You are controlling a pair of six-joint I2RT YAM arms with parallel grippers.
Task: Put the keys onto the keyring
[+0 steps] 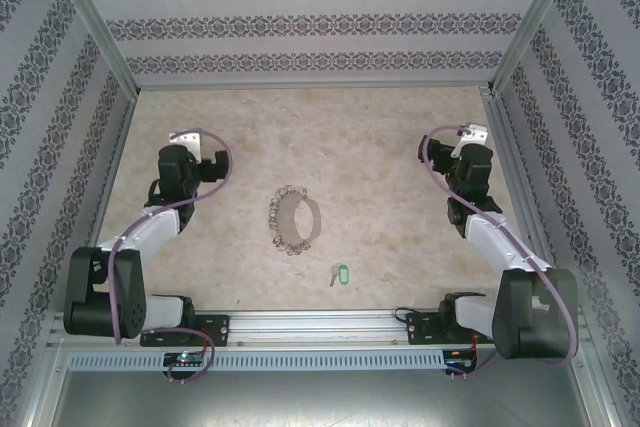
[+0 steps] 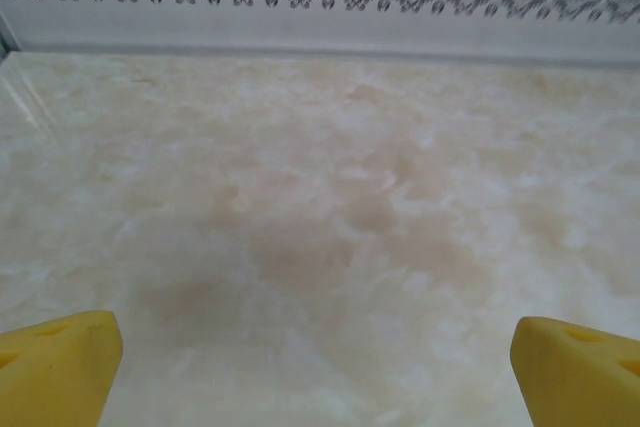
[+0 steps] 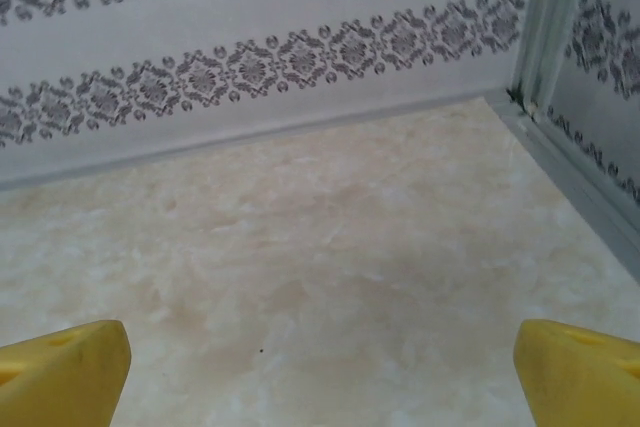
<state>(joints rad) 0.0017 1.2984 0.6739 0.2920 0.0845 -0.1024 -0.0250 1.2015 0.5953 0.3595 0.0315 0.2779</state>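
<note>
So the keyring (image 1: 293,219) is seen lying mid-counter (image 1: 380,147), and the keys (image 1: 338,273) with the green tag are parked near its near-right side, not touching it. The left pincer (image 2: 318,377) is spread wide over bare counter, nothing held. The right pincer (image 3: 320,372) is spread wide too, pointed at the far right corner, well apart from both.

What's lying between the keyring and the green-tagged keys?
Nothing: in the top external view, bare tabletop separates the keyring from the keys.
</note>
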